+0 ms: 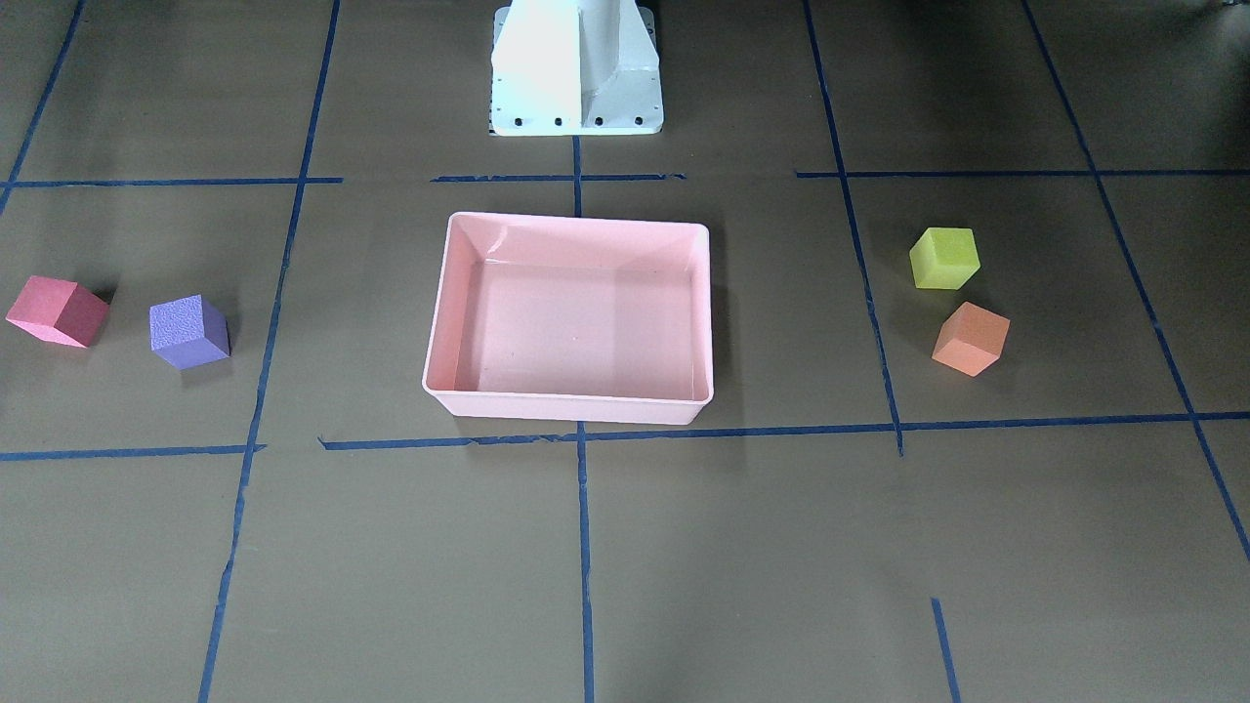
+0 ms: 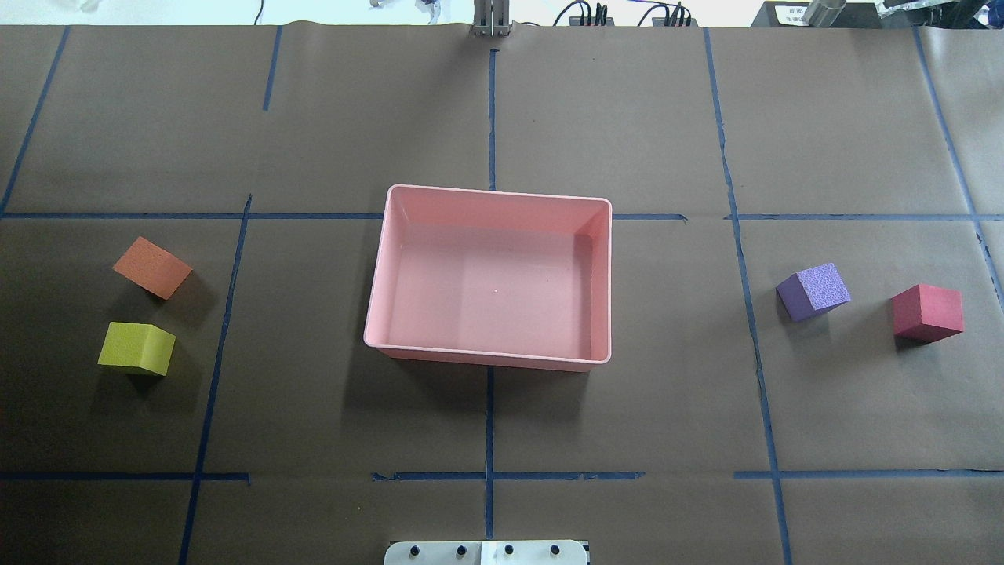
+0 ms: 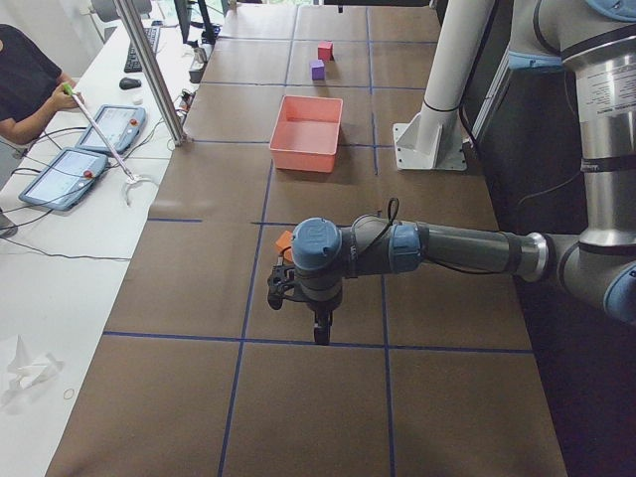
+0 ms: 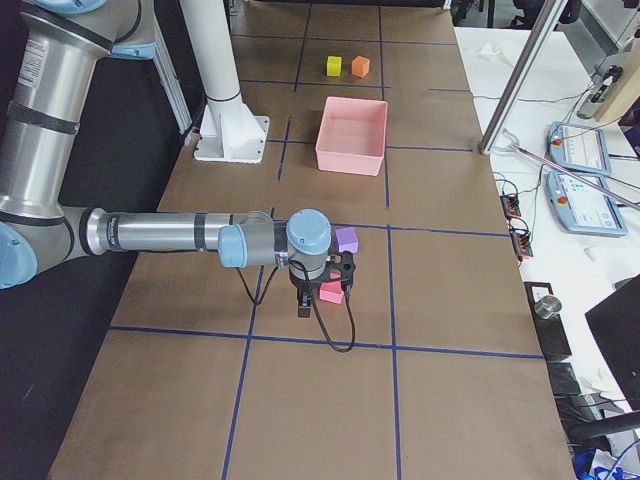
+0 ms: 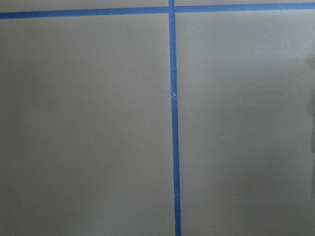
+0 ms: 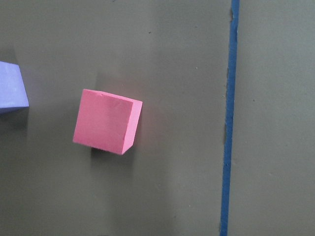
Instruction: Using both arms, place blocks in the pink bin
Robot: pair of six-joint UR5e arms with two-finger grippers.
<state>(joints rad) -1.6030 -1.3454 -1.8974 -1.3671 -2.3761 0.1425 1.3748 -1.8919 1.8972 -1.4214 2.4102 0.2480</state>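
Observation:
The pink bin (image 2: 498, 191) stands empty mid-table. The orange block (image 2: 152, 267) and yellow-green block (image 2: 137, 348) lie on the paper on my left side. The purple block (image 2: 813, 291) and red-pink block (image 2: 927, 311) lie on my right. My left gripper (image 3: 320, 328) shows only in the exterior left view, hanging beside the orange block (image 3: 285, 239); it is open. My right gripper (image 4: 303, 303) shows clearly only in the exterior right view, above the red-pink block (image 4: 331, 294); it is open. The right wrist view shows the red-pink block (image 6: 107, 121) untouched.
The white pedestal base (image 1: 576, 68) stands behind the bin. Blue tape lines (image 5: 173, 118) grid the brown paper. A side desk with tablets (image 3: 84, 149), a metal pole (image 3: 149, 70) and an operator (image 3: 25, 79) lies beyond the table's far edge.

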